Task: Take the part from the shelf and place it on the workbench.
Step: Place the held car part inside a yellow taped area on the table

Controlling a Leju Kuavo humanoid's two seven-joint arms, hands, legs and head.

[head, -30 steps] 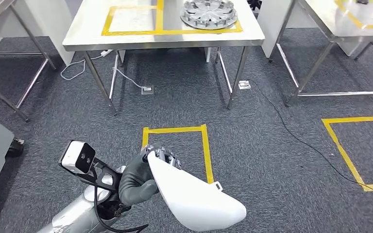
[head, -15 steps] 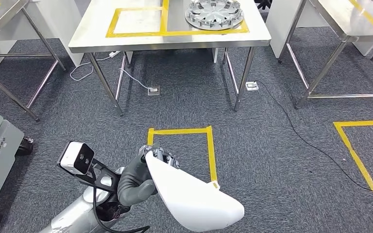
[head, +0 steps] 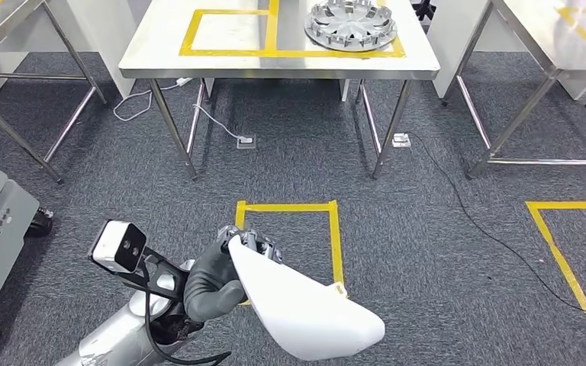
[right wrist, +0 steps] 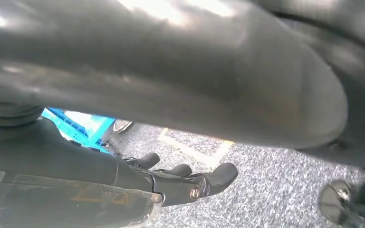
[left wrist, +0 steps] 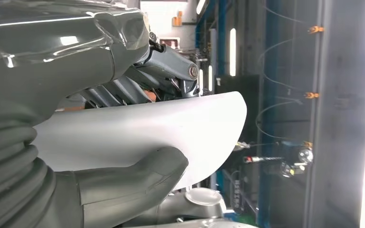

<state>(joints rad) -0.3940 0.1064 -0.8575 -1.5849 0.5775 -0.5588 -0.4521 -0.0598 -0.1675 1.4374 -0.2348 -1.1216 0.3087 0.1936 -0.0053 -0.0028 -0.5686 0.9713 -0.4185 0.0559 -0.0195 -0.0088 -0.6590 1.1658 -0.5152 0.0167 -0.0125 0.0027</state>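
Left hand carrying the white part, tabletop ahead.

I see my left hand point(head: 212, 286) gripping the white part point(head: 305, 309) by its upper edge, thumb under and fingers point(left wrist: 123, 90) over it, low above the grey carpet near a yellow tape square point(head: 290, 236). The tabletop point(head: 160, 61) stands well ahead, a silver wheel cover point(head: 351, 23) on it. My right hand point(right wrist: 180, 183) hangs with fingers loosely extended, holding nothing.

Left hand point(head: 217, 278) holds part point(head: 305, 309) low in front, taped floor square point(head: 290, 240) just beyond it, workbench point(head: 278, 65) farther ahead carrying wheel cover point(head: 351, 23) on its right.
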